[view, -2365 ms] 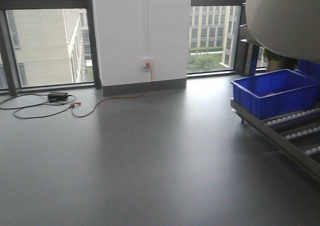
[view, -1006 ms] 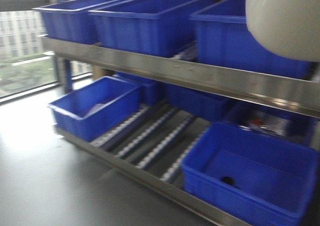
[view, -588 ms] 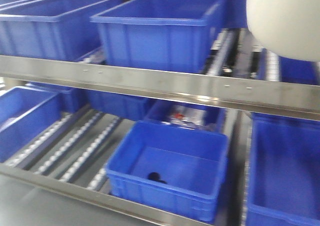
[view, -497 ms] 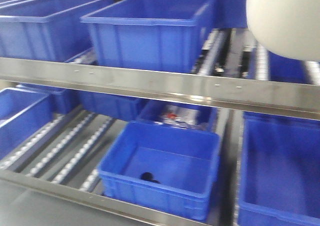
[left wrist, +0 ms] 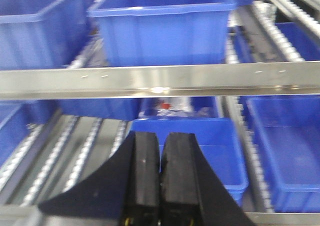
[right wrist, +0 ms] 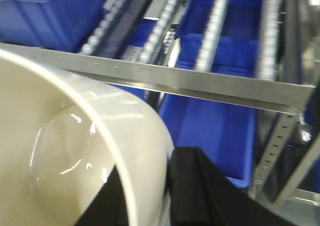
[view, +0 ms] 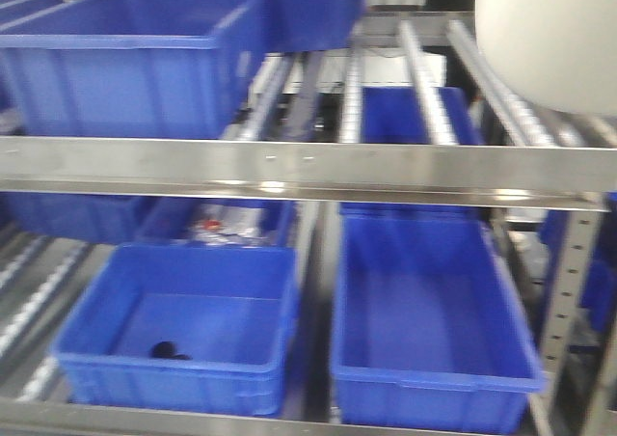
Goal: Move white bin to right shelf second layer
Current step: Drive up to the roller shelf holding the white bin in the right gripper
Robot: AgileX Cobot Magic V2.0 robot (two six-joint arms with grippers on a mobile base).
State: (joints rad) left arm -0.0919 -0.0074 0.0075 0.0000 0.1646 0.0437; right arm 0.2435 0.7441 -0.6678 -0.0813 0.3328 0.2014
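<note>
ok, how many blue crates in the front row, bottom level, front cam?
2: left crate with a dark item inside, right crate beside it. Others behind, partly hidden; blue past the right post may be another.

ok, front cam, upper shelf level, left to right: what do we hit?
Blue crate → roller rails → white bin, which fills the top right corner close to the camera and is not resting on the rails.
</note>
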